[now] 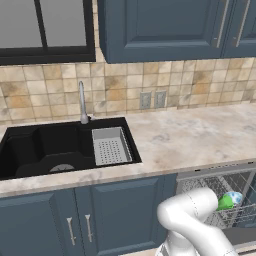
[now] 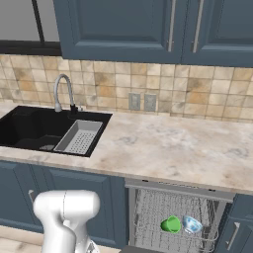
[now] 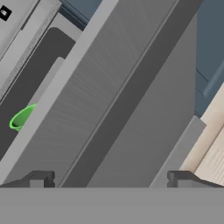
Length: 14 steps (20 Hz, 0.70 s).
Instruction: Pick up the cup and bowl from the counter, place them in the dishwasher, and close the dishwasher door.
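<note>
The bright green cup (image 2: 171, 224) and pale blue-white bowl (image 2: 191, 225) already sat side by side in the grey dishwasher's wire rack (image 2: 148, 212), right of the sink, while the released, empty pincer (image 3: 111, 179) faced the flat grey door (image 3: 109, 109), apparently not yet closed.

arm (image 1: 192, 220): glossy white shell, fat rounded tube links, smooth capsule-like elbow housing, soft grey shading underneath. Same white casing from the right base camera, a barrel-shaped joint cap on top of a narrower neck, darker band where it meets the segment below at the frame's bottom edge. No cables, screws or markings visible on the shells. gripper (image 3: 111, 178): two small dark grey fingertips (image 3: 41, 178), blocky, stepped tops, matte finish, set far apart.
</note>
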{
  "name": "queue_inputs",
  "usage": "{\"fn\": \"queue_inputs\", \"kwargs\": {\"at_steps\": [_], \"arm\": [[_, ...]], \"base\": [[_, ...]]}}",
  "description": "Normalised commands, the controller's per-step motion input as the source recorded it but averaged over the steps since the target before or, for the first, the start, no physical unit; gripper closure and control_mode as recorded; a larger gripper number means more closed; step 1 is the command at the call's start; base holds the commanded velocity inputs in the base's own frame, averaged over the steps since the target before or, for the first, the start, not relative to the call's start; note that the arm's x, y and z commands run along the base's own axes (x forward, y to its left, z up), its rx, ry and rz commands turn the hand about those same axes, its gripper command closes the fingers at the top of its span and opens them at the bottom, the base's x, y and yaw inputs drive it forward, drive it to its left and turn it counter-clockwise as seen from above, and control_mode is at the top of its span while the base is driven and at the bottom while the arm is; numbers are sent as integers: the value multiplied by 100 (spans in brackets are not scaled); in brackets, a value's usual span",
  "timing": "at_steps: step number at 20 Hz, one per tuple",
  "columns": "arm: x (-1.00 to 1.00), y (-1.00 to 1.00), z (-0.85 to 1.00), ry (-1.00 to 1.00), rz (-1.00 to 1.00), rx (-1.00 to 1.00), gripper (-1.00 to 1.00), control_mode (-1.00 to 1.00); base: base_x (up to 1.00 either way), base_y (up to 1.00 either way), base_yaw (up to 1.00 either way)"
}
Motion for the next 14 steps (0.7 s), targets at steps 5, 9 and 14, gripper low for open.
{"fn": "queue_inputs", "kwargs": {"at_steps": [5, 9, 14], "arm": [[27, -22, -63, -13, 5, 0, -100, -100], [39, -23, -58, -12, 4, 0, -100, -100], [74, -7, -37, -11, 7, 0, -100, -100]], "base": [[0, 0, 0], [0, 0, 0], [0, 0, 0]]}}
